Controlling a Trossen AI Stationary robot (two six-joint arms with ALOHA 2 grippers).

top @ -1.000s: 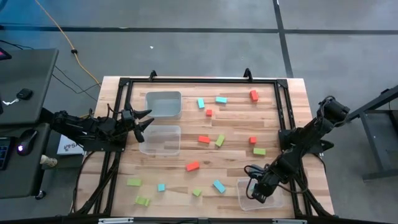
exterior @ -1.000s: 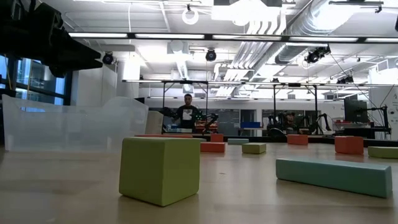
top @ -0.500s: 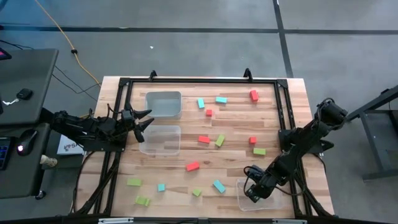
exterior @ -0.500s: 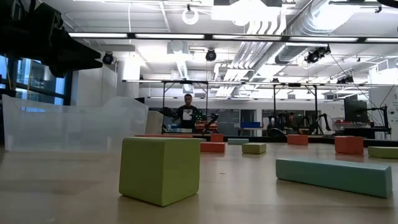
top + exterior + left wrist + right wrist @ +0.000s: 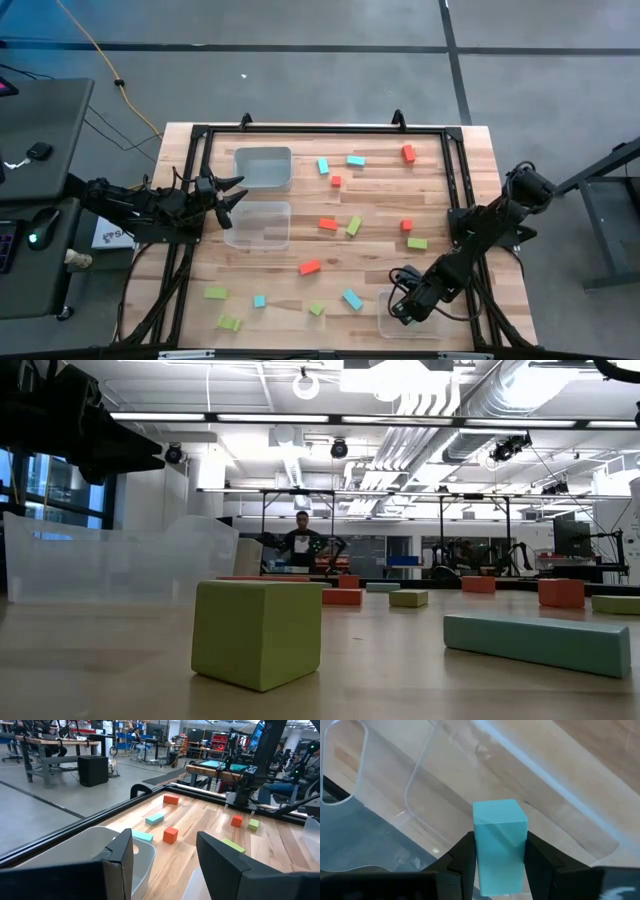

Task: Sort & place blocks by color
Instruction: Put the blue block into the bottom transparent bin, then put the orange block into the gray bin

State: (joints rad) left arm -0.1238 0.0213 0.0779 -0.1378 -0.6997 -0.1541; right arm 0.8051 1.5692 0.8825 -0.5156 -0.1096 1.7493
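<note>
1. Over the clear rectangular plastic tub [image 5: 425, 315] at the near right corner of the table, your right gripper [image 5: 404, 308] is clamped on a small teal bar with smooth, matte faces [image 5: 499, 842]. In the right wrist view the two dark fingers press both its sides, and the glossy tub floor lies just below it.

2. Compared with one second ago, the right arm has dipped a little over the tub and turned its wrist. The jaws may be starting to loosen, but the bar still sits firm between them, so I judge the drop is close and not yet done.

3. This means the near right tub is becoming the teal one. It is hard to see from above if other blocks already lie inside, because the arm covers it.

4. Your left gripper [image 5: 232, 195] waits at the left edge with its fingers apart and nothing between them, beside two more tubs: the far grey one [image 5: 263, 167] and the middle clear one [image 5: 259, 225]. It has not moved.

5. The other blocks remain spread on the pale wooden table top [image 5: 380, 245], for example a red bar [image 5: 310, 267], a lime green bar [image 5: 353, 226] and a teal bar [image 5: 352, 299]. All have sharp edges and flat faces, so they should be easy to pinch.

6. In the low view, a lime green cube [image 5: 258, 631] stands closest to the camera.
</note>
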